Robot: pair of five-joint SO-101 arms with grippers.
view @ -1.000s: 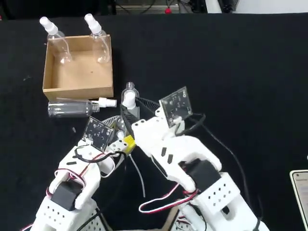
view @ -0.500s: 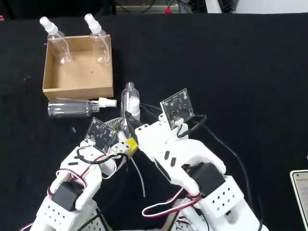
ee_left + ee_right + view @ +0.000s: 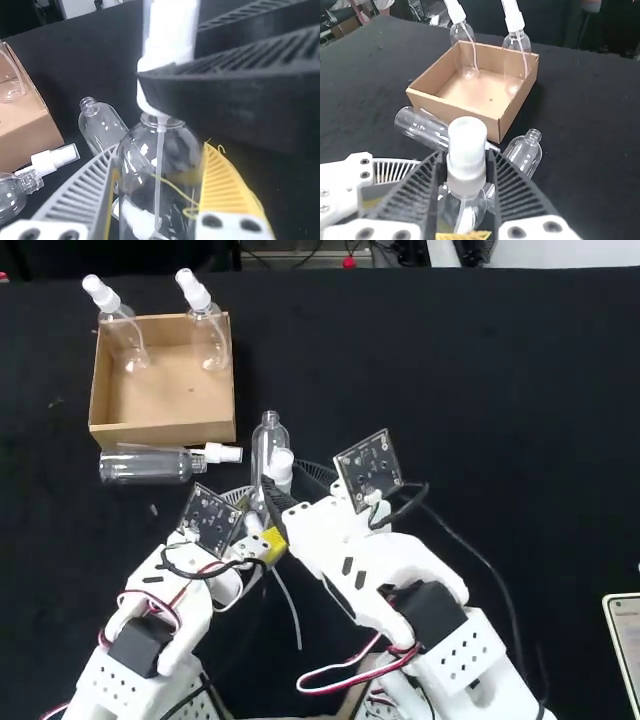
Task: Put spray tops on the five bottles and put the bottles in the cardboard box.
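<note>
Near the box (image 3: 470, 107), left gripper (image 3: 160, 172) clamps a bottle (image 3: 175, 150); right gripper (image 3: 465, 177) pinches a top (image 3: 466, 142) at its neck. Next, likely: let the top go.

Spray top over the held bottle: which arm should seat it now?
Right, probably. The right gripper is shut on the spray top, whose tube hangs inside the bottle; the left gripper only clamps that bottle.

Even overhead light falls on the black table (image 3: 520, 390), swallowing shadows. Small glints sit on the clear bottle (image 3: 177, 150) between my fingers (image 3: 220, 185).
</note>
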